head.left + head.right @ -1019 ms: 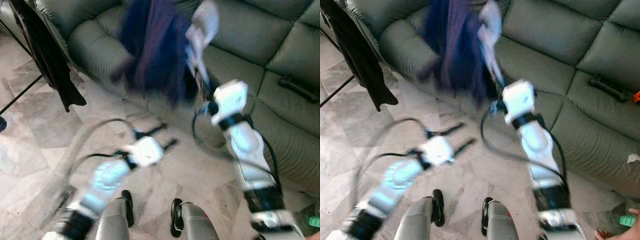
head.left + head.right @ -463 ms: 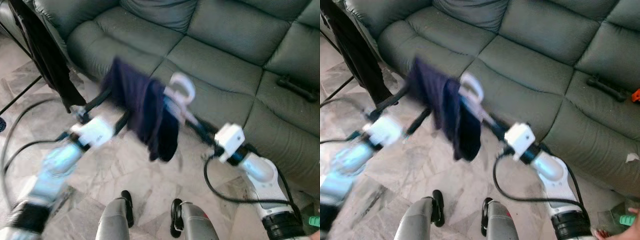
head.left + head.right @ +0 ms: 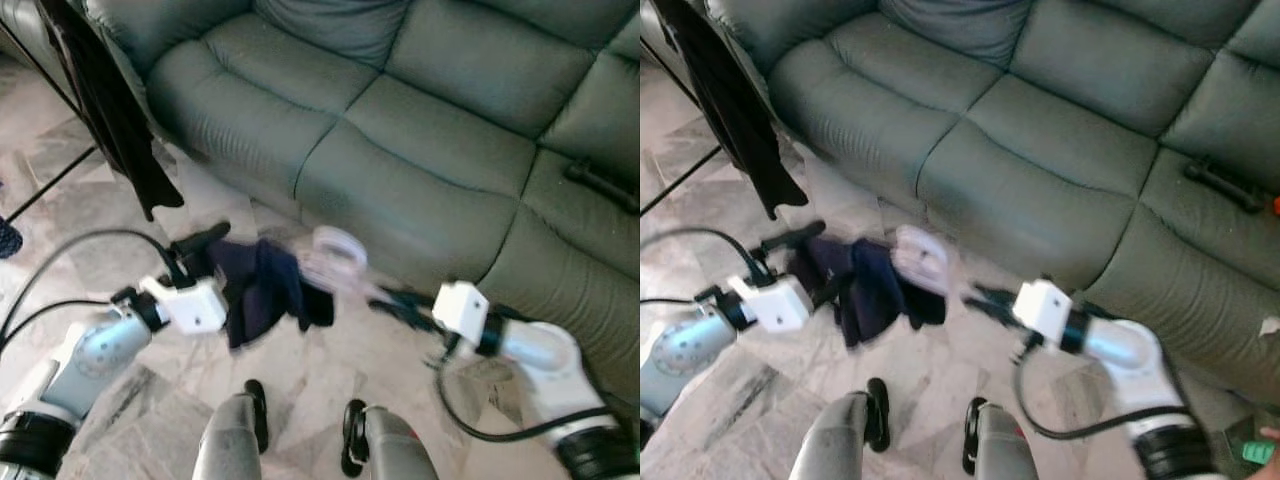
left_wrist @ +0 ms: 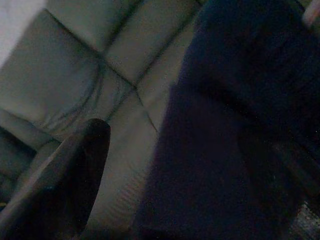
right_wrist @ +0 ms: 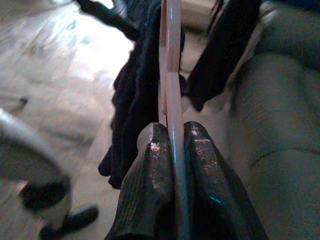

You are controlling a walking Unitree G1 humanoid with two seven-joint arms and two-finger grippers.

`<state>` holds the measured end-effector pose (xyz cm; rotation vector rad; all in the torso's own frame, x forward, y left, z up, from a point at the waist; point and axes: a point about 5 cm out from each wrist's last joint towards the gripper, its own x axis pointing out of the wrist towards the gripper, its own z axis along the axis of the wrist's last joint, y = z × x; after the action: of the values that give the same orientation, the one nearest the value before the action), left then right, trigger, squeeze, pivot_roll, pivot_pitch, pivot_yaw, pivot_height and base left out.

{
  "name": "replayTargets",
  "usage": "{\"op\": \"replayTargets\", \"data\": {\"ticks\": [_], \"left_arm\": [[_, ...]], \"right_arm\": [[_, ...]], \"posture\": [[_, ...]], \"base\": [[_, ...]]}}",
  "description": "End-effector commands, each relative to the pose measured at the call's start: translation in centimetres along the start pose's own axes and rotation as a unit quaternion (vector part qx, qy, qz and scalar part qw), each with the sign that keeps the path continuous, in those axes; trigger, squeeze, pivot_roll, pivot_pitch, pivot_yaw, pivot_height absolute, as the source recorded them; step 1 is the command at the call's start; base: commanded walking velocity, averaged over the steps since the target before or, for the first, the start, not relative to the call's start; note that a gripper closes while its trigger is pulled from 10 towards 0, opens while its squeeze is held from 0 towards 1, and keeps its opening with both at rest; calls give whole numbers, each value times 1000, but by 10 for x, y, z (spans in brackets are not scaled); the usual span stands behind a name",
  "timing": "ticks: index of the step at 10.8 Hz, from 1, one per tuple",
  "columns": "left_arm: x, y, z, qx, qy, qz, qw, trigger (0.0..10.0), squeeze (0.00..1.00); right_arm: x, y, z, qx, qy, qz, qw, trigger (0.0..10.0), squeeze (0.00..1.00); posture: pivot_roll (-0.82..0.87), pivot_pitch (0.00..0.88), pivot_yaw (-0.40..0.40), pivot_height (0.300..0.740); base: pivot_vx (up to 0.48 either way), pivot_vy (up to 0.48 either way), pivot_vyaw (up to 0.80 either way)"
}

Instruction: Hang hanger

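Note:
A pale pink hanger (image 3: 338,250) carries a dark navy garment (image 3: 262,288) over the floor in front of the sofa. My right gripper (image 3: 387,299) is shut on the hanger's thin bar (image 5: 172,165), with both fingers pressed against it in the right wrist view. From the other side my left gripper (image 3: 205,262) reaches into the garment. One of its fingers (image 4: 75,170) shows apart from the cloth (image 4: 240,125), the other in front of it. Its jaws stand wide, open around the cloth's edge.
A grey-green sofa (image 3: 420,130) runs across the back. Black clothes (image 3: 110,110) hang on a rack at the upper left, one rack leg (image 3: 50,187) slanting over the marble floor. A black object (image 3: 603,186) lies on the sofa at right. My feet (image 3: 255,410) stand below.
My right arm has lowered the hanger and garment a little and drawn them back from the sofa. My left gripper has come in against the garment.

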<state>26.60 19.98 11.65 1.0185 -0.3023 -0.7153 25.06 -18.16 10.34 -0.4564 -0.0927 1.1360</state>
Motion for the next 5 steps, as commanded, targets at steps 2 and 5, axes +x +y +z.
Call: {"op": "replayTargets", "data": {"ticks": [2,5], "left_arm": [[-4,-1,-9,14,18,-19,1000,10000,0],[-7,-16,-21,13,41,-108,993,9569,0]], "right_arm": [[-6,-2,2,-28,0,32,999,10000,0],[-3,-5,5,-67,-8,39,997,10000,0]], "posture": [[9,226,-40,740],[10,230,-30,740]], "base": [[0,0,0],[0,0,0]]}}
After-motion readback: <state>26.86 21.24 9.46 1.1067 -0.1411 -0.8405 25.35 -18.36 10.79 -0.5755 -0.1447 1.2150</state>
